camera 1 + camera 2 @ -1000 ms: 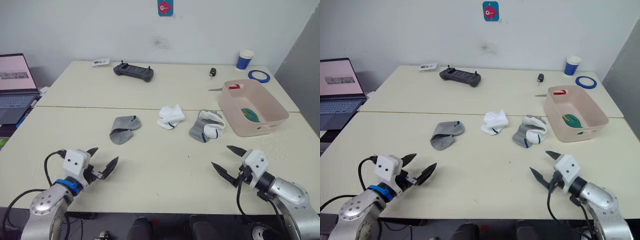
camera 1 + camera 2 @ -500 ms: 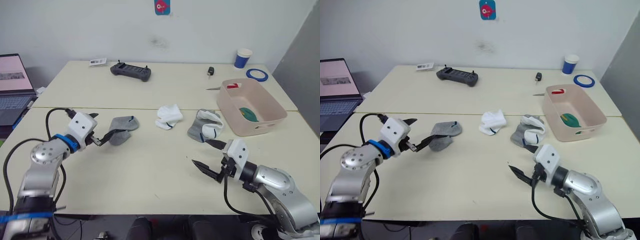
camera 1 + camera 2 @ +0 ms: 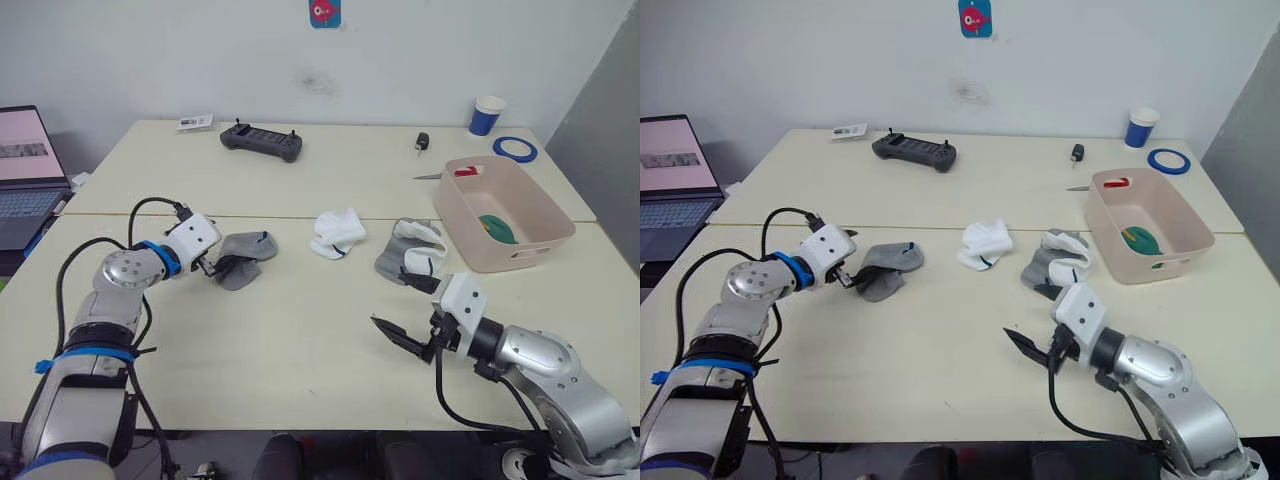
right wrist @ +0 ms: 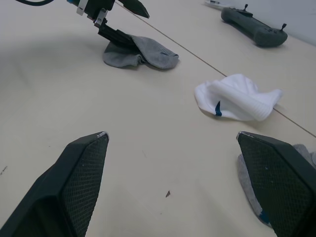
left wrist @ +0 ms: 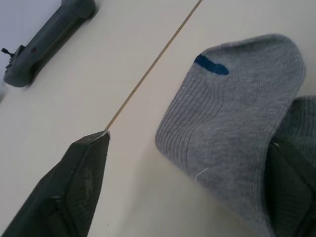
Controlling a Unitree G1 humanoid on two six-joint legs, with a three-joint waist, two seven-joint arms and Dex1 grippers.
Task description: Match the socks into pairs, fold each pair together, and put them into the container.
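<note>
The left gripper [image 3: 217,268], fingers spread, met the folded grey sock [image 3: 243,258] at its nine o'clock edge, one finger on the fabric. The right gripper [image 3: 405,312], fingers wide apart, hovered above bare table [image 3: 300,340]. A white sock [image 3: 336,233] lay mid-table; a grey-and-white heap [image 3: 410,251] lay beside the pink container [image 3: 505,215], which held a green sock [image 3: 498,229].

Cream table [image 3: 300,330], grey sock [image 3: 243,258], white sock [image 3: 337,233], pink bin [image 3: 541,240], controller [image 3: 263,142]
</note>
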